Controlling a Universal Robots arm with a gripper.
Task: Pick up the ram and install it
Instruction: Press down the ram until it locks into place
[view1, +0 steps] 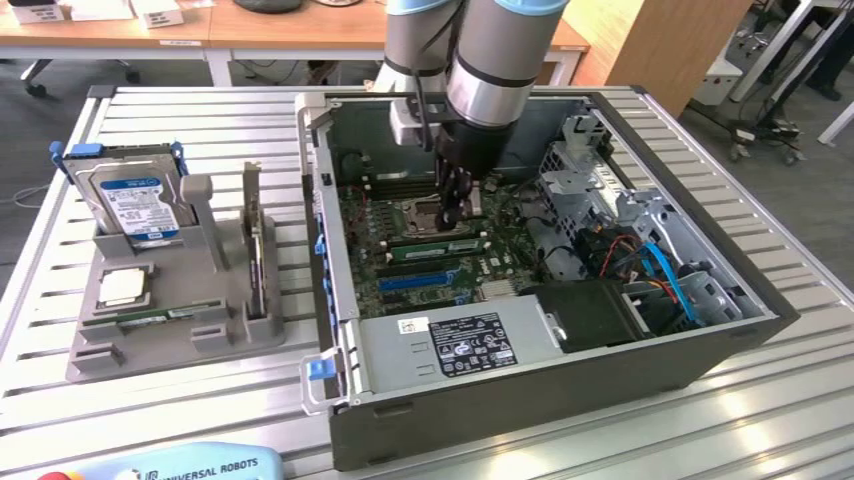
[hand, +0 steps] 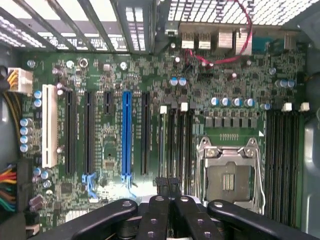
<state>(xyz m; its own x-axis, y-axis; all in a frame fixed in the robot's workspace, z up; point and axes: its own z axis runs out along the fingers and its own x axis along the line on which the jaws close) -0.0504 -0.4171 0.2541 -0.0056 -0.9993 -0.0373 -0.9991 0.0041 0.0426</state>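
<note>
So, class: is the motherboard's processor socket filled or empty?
Empty: the processor socket shows bare contacts, no chip seated within its metal frame.

1. The arm (view1: 497, 60), at the exterior view's upper centre, is a thick cylinder of brushed silver-grey metal with a pale blue cap near the top edge.
2. A second, similar grey segment stands just to its left in that view.
3. Below the cylinder, the gripper (view1: 458, 200) is black and narrows downward.
4. In the wrist view's lower edge, the gripper's black links (hand: 165, 217) are glossy, rounded bars, each with small round screws or pins.
</note>
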